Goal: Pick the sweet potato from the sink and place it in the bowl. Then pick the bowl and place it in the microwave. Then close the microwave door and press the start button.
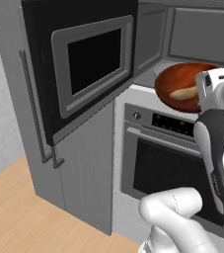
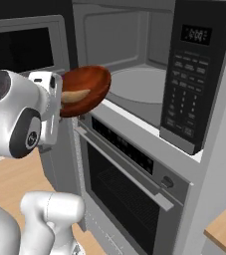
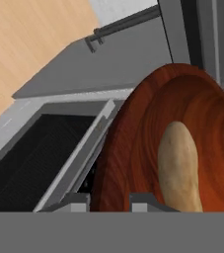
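The bowl (image 3: 133, 148) looks like shiny, smooth red-brown wood with dark streaks. The sweet potato (image 3: 180, 168) inside looks dull and a bit rough. The microwave (image 2: 149, 55) has smooth, dull grey walls. The microwave door (image 1: 84, 59) has a dark, shiny window. The floor (image 1: 15, 217) is pale wood.

The bowl (image 2: 87, 88) hangs tilted at the front-left mouth of the microwave (image 2: 134, 64), w/ the sweet potato (image 2: 74, 95) lying inside it; bowl's left rim sits against the white wrist, & the tool itself is in view beside bowl, its jaws closed on the rim. Cavity is open, pale turntable (image 2: 137, 84) bare to the right of the bowl, black control panel (image 2: 191, 69) on the right edge. Microwave door (image 2: 22, 45) stands swung open at left, & the oven (image 2: 129, 184) w/ bar handle sits right below.
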